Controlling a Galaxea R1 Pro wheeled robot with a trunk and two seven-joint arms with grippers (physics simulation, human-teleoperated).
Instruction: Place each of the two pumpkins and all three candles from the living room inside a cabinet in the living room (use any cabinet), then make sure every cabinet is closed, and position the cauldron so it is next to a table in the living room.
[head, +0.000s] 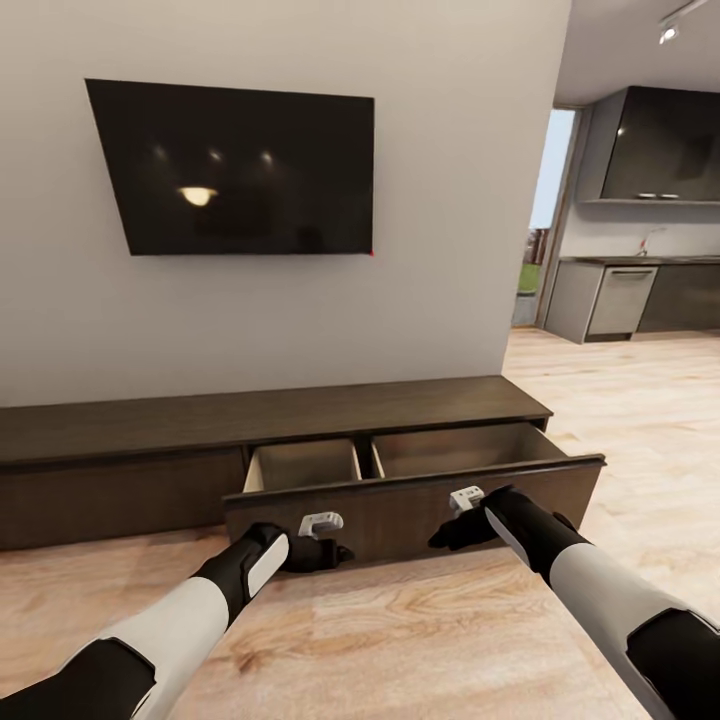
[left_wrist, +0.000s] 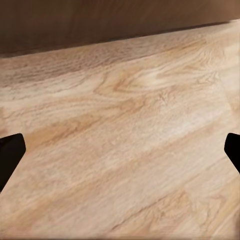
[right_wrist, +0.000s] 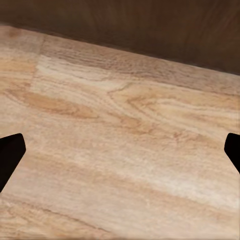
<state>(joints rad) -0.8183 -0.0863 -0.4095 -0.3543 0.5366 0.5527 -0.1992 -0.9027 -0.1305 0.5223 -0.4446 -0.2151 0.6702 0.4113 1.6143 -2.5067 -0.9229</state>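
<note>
The long low dark-brown cabinet (head: 120, 430) stands against the wall, and its right drawer (head: 400, 508) is pulled out. The drawer's two pale wood compartments (head: 300, 465) look bare as far as I can see in. My left gripper (head: 322, 552) hangs just in front of the drawer front, low near the floor, open. My right gripper (head: 452, 532) is level with it further right, also open. In each wrist view the dark fingertips (left_wrist: 10, 155) (right_wrist: 232, 150) stand wide apart over floorboards, the cabinet's dark base beyond. The pumpkins, candles, cauldron and coffee table are out of view.
A black television (head: 235, 165) hangs on the grey wall above the cabinet. Light wood floor (head: 400, 640) runs under both arms and off to the right. The kitchen with dark cupboards (head: 665, 145) and a dishwasher (head: 620, 300) lies at the back right.
</note>
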